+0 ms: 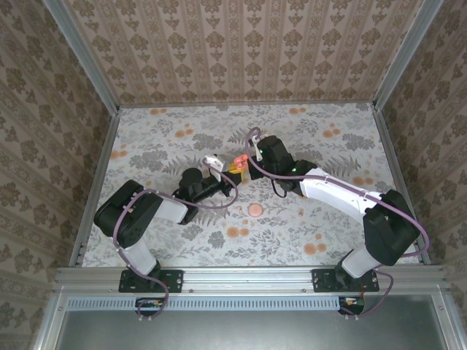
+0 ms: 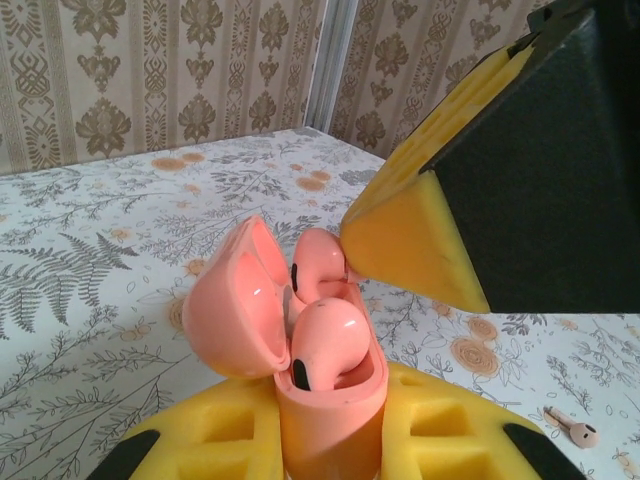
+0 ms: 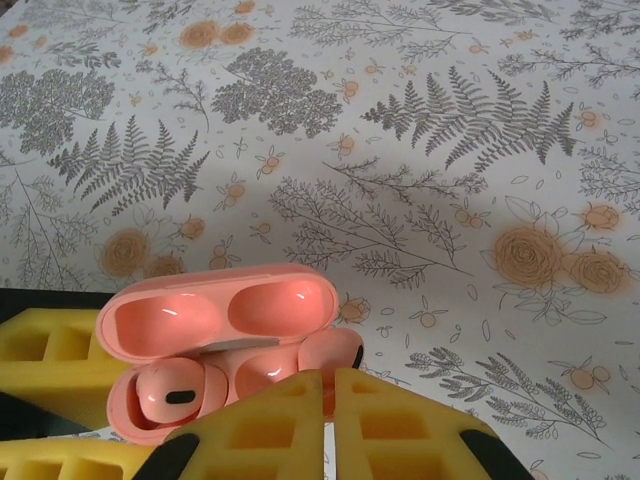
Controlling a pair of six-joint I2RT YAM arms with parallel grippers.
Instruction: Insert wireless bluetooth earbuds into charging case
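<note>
Between the yellow pads [image 2: 210, 440] of the left pincer [image 2: 330, 450] sits the case [image 2: 335, 405], clamped tight, its lid [image 2: 235, 300] standing open. One earbud [image 2: 325, 345] lies in a pocket. The other earbud [image 2: 318, 262] touches the tip of the right pincer [image 3: 328, 420], whose fingers are pressed together.

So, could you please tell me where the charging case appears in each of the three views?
Top external: the charging case is a small coral spot near the picture's centre.
Left wrist: bottom centre, standing open towards the left.
Right wrist: lower left, open, its upper half raised.
Shared landmark: the yellow foam pads right beside the case.
</note>
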